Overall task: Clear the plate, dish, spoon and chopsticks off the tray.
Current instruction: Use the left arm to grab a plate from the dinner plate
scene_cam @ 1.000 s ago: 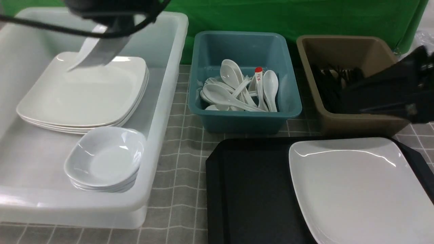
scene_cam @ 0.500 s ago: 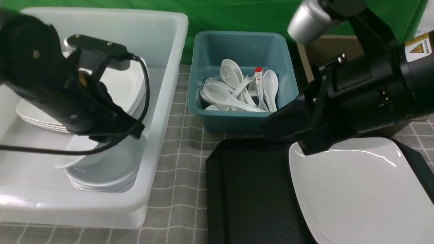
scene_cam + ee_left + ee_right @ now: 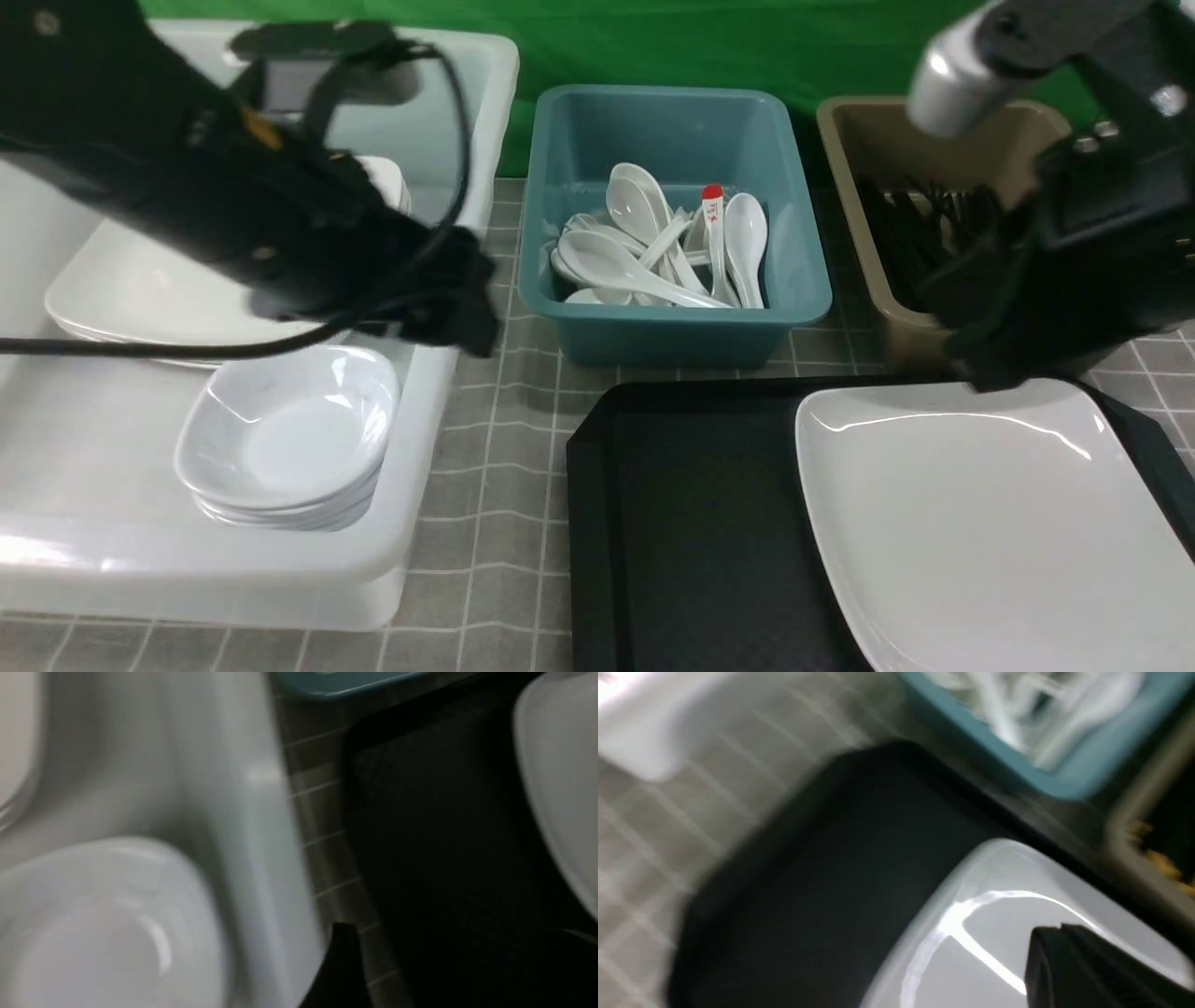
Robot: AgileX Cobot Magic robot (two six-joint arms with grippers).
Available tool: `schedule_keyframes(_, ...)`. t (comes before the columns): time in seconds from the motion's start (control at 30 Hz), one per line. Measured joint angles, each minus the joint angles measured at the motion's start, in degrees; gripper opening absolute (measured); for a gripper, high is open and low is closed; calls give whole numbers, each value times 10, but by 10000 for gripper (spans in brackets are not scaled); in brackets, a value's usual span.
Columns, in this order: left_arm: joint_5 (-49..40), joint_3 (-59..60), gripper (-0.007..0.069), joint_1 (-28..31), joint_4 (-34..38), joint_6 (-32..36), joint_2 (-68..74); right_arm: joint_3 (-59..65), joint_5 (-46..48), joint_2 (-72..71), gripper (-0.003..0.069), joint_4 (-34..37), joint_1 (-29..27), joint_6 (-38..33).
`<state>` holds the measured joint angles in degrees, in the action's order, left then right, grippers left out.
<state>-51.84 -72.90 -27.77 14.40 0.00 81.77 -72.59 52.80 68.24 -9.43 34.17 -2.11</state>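
The large white plate (image 3: 990,532) lies on the right half of the black tray (image 3: 691,523); the tray's left half is bare. No dish, spoon or chopsticks lie on the tray. My left gripper (image 3: 471,327) hangs over the white bin's right rim, beside the stacked small dishes (image 3: 289,439). In the left wrist view one fingertip (image 3: 343,966) shows far to the side, so the gripper (image 3: 460,952) is open and empty. My right gripper (image 3: 976,373) is over the plate's far edge. In the right wrist view it (image 3: 1059,933) is shut and empty above the plate (image 3: 971,961).
The white bin (image 3: 439,420) at the left holds stacked large plates (image 3: 140,289) and the dishes. The teal tub (image 3: 672,327) holds several white spoons (image 3: 644,252), one red-tipped. The brown tub (image 3: 896,317) holds black chopsticks (image 3: 920,233). A grey checked cloth covers the table.
The left arm has let a small dish down onto the stack and swung right over the bin's rim. The right arm has drawn back to the right, towards the brown tub.
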Motion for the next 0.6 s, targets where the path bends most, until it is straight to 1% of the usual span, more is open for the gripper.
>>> schedule_keyframes(0.07,16,-20,330,-41,15,-6,20,0,36,-14,29,-34,-11,18)
schedule_keyframes(0.1,16,-31,265,-59,21,-9,33,0,55,-19,29,-46,-19,26)
schedule_keyframes(0.13,12,-49,176,-78,28,-12,52,0,79,-25,29,-59,-33,29)
schedule_keyframes(0.17,6,-65,118,-96,33,-13,76,0,101,-28,28,-64,-45,30)
schedule_keyframes(0.2,-1,-83,70,-107,39,-13,97,0,120,-30,27,-68,-60,30)
schedule_keyframes(0.23,-9,-105,45,-117,47,-13,119,0,130,-31,26,-70,-69,30)
schedule_keyframes(0.27,-11,-132,25,-129,57,-13,157,3,140,-33,26,-71,-91,25)
schedule_keyframes(0.37,-12,-185,16,-140,65,-13,217,10,140,-33,26,-63,-121,10)
schedule_keyframes(0.4,-11,-208,21,-142,66,-13,251,20,140,-33,25,-47,-140,-1)
schedule_keyframes(0.47,-10,-236,38,-143,66,-13,287,36,140,-33,25,-30,-157,-17)
schedule_keyframes(0.5,-7,-255,70,-143,61,-13,315,50,140,-33,25,-10,-168,-28)
schedule_keyframes(0.53,-7,-257,76,-143,60,-13,315,52,140,-33,25,-10,-168,-28)
schedule_keyframes(0.6,2,-281,169,-144,48,-13,360,73,139,-32,25,19,-174,-43)
